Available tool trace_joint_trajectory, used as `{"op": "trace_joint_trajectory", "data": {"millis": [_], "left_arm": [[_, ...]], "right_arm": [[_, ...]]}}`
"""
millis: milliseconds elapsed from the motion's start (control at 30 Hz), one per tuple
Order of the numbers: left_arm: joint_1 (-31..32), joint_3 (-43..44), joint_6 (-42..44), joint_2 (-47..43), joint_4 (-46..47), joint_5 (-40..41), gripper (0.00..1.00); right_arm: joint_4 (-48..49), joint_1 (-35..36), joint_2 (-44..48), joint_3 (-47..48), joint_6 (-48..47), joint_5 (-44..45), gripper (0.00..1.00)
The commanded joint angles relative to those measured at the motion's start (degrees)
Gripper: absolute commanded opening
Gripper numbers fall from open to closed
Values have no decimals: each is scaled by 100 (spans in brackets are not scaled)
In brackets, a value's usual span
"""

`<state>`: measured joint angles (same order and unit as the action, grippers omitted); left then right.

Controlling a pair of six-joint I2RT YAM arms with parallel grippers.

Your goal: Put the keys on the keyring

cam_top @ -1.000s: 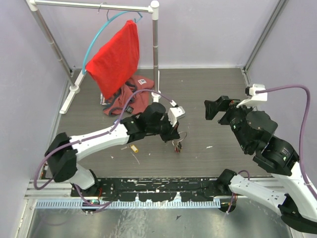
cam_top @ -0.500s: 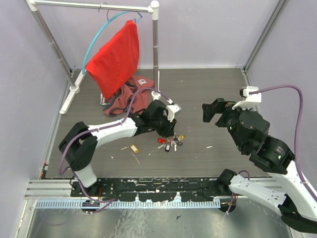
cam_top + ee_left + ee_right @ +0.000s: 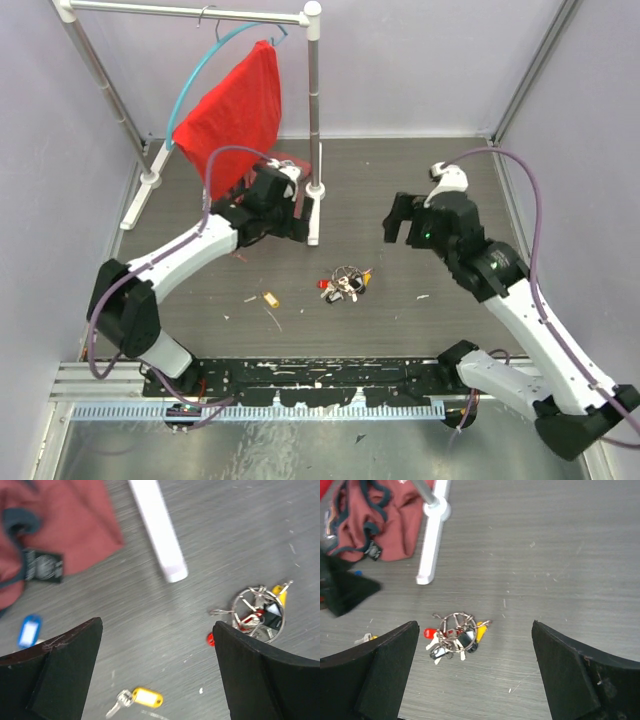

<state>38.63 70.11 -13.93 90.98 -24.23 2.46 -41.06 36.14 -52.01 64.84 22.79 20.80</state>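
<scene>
The left gripper (image 3: 157,630) is wide open and holds nothing. Its two black fingers (image 3: 55,675) hang above the table (image 3: 240,525). The right gripper (image 3: 398,225) is wide open too, and it is empty as well. Both hang over the table, well apart from each other.

Between the two grippers lies one little bunch of keys (image 3: 451,641) on the table. One thin silver keyring (image 3: 455,625) lies with the bunch. In the bunch there is one red head, one yellow one and at least two black ones. The silver keys cross over each other, so I cannot count them all. I also cannot tell which keys are really on the ring.

One more key with a yellow tag (image 3: 145,698) lies alone, near the bunch but not touching it. One blue tag (image 3: 27,630) lies beside the red cloth (image 3: 65,525) on the table.

Farther back stands one white rack (image 3: 313,120). One red shirt (image 3: 235,115) hangs there on one teal hoop (image 3: 188,85).
</scene>
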Motion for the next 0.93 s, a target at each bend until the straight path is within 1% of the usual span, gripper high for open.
{"op": "trace_joint_trajectory", "data": {"millis": [0,67,133,167,200,300,467,533,667,767,900], "left_arm": [[-120,100,-466,-782,-1209,789,98],[-119,-35,-551,-1186,-1336,1043,98],[-119,-171,-437,-1624,-1472,1197,98],[-119,-263,-427,-1864,-1543,1315,98],[-119,-347,-433,-2152,-1614,1453,98],[-119,-557,-520,-2913,-1878,1873,98],[-119,-1137,-706,-4419,-1864,2589,98],[-119,-1482,-804,-5166,-1791,2871,98],[-121,-1990,-787,-6321,-1686,2935,98],[-120,-2137,-821,-6787,-1839,3050,98],[-125,-2155,-843,-6911,-2009,3154,98]], "right_arm": [[757,-1874,96,-344,-29,-2723,100],[864,-2561,113,-420,-8,-3234,100],[960,-3104,238,-492,-17,-3538,100],[976,-3283,348,-493,-90,-3579,100],[955,-3342,435,-474,-182,-3406,100],[833,-3346,750,-404,-409,-2939,100],[715,-3337,1434,-400,-496,-2763,100],[656,-3324,1694,-460,-503,-2590,100],[696,-3332,2318,-749,-495,-2340,100],[665,-3325,2480,-844,-455,-2366,100],[622,-3324,2551,-892,-480,-2431,100]]}}
